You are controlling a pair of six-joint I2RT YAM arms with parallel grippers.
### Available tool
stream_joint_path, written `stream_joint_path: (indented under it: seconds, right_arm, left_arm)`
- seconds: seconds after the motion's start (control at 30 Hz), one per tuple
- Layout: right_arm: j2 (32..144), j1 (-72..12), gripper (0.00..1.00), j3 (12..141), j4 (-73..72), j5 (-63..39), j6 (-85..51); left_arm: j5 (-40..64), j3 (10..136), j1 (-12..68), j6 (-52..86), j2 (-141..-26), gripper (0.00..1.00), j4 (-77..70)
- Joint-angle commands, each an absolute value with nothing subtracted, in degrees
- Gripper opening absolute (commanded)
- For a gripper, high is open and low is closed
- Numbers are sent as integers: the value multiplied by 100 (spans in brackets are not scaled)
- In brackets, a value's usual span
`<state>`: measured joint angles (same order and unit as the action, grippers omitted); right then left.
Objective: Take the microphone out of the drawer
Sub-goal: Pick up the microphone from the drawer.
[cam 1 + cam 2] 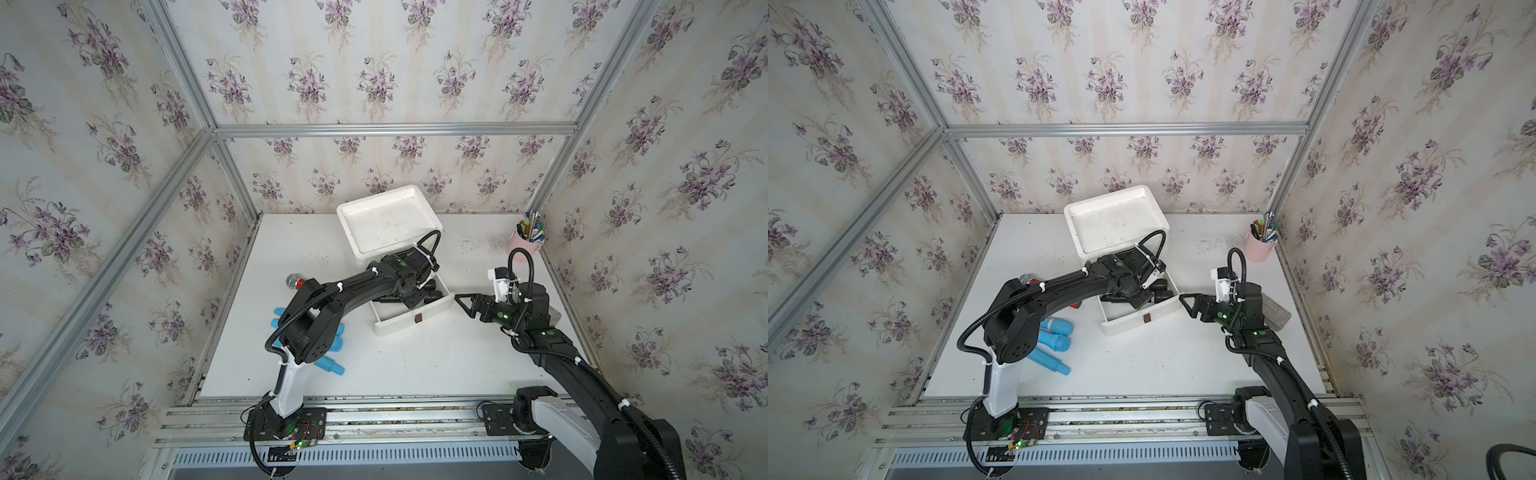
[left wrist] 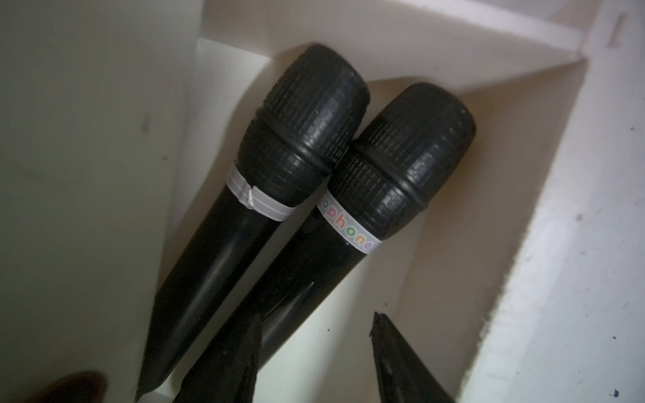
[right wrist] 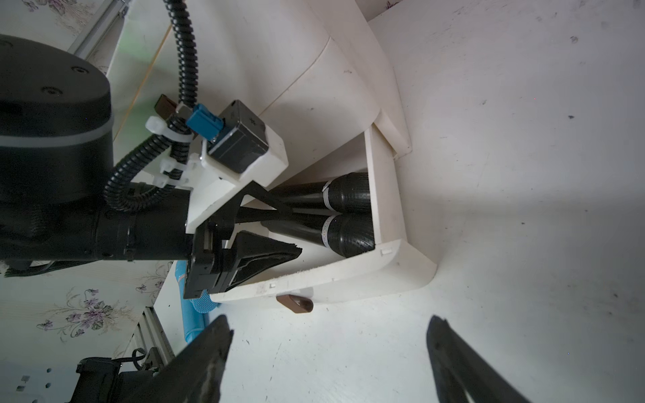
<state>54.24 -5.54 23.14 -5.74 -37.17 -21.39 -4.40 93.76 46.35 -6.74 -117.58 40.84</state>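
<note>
The white drawer [image 1: 415, 323] [image 1: 1133, 325] stands pulled out of its white cabinet [image 1: 388, 218]. Two black microphones lie side by side in it, heads against a side wall: one with a plain white band [image 2: 244, 226] [image 3: 349, 192], one with a coloured lettered band [image 2: 384, 181] [image 3: 349, 233]. My left gripper [image 2: 317, 315] [image 1: 409, 300] is down inside the drawer, open. One finger lies over the lettered microphone's handle and the other is over bare drawer floor. My right gripper [image 3: 328, 317] [image 1: 461, 300] hovers open over the table beside the drawer front, holding nothing.
A brown pull tab [image 3: 295, 303] sticks out of the drawer front. Blue microphones [image 1: 1054, 361] lie on the table under my left arm, with a silver and red microphone [image 1: 294, 281] behind them. A pink cup of pens [image 1: 524, 245] stands at the back right corner.
</note>
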Motion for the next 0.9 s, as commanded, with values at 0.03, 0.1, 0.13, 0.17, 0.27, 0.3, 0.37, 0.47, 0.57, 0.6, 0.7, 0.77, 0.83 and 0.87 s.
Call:
stream_joint_path:
  seconds: [0.03, 0.1, 0.13, 0.17, 0.27, 0.3, 0.37, 0.47, 0.57, 0.6, 0.7, 0.77, 0.83, 0.87]
  right_arm:
    - [5369, -534, 86, 2332, -570, -3798, -2071]
    - [5377, -527, 86, 2339, -580, -3822, -2068]
    - [5379, -519, 86, 2336, -593, -3831, -2067]
    - [5391, -514, 86, 2333, -605, -3839, -2072]
    - [5390, -505, 86, 2330, -628, -3850, -2072]
    - [5398, -504, 86, 2331, -642, -3858, -2077]
    - [5401, -505, 86, 2339, -673, -3858, -2083]
    - [5406, -499, 86, 2346, -697, -3858, -2095]
    - [5423, -501, 86, 2355, -694, -3876, -2083]
    - [5421, -500, 86, 2356, -700, -3890, -2079]
    - [5414, -501, 86, 2348, -711, -3885, -2079]
    - [5437, -492, 86, 2345, -745, -3898, -2091]
    - [5457, -492, 86, 2344, -771, -3911, -2100]
    - [5455, -492, 86, 2340, -774, -3911, -2107]
  left_arm:
    - [-380, 9426, 4663, -1077, -11881, 58, 4264]
    - [-370, 9448, 4682, -1168, -11947, 58, 4288]
    - [-365, 9456, 4692, -1219, -11977, 59, 4326]
    - [-430, 9468, 4702, -1243, -12001, 59, 4333]
    - [-592, 9531, 4737, -1295, -12115, 60, 4340]
    - [-605, 9561, 4758, -1324, -12168, 60, 4347]
    - [-758, 9610, 4819, -1373, -12286, 60, 4351]
    - [-900, 9665, 4904, -1483, -12454, 60, 4358]
    - [-879, 9719, 4955, -1518, -12557, 58, 4393]
    - [-871, 9715, 4965, -1525, -12576, 57, 4394]
    - [-849, 9686, 4984, -1530, -12619, 57, 4394]
    - [-781, 9678, 4992, -1536, -12672, 56, 4390]
    - [-702, 9661, 5005, -1545, -12704, 54, 4389]
    - [-720, 9660, 5017, -1537, -12709, 50, 4394]
